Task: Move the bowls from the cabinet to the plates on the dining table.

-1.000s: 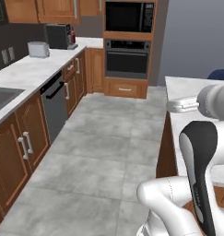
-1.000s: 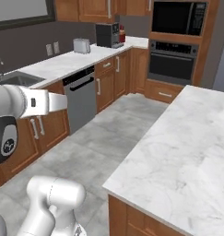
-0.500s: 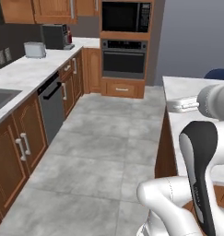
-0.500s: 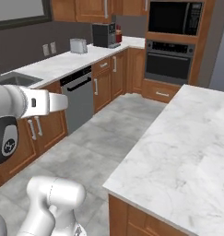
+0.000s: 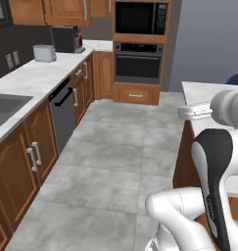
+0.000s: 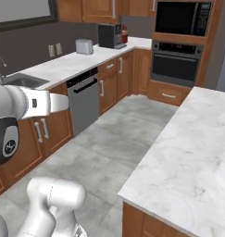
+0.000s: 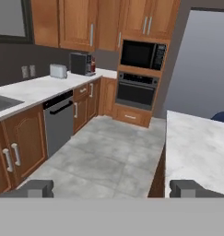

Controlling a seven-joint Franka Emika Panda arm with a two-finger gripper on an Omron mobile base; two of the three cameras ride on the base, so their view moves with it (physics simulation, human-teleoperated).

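Gripper (image 7: 111, 189) spread wide, holding nothing, facing the oven (image 7: 136, 90) across the floor (image 7: 104, 156). Marble surface (image 7: 196, 147) at right; cabinet (image 7: 76, 23) doors look shut.

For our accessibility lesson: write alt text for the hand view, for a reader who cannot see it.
An open gripper points across a grey tiled kitchen floor toward a built-in oven with a microwave above it. A marble counter with a toaster and coffee machine runs along the left; the dining table is at right.
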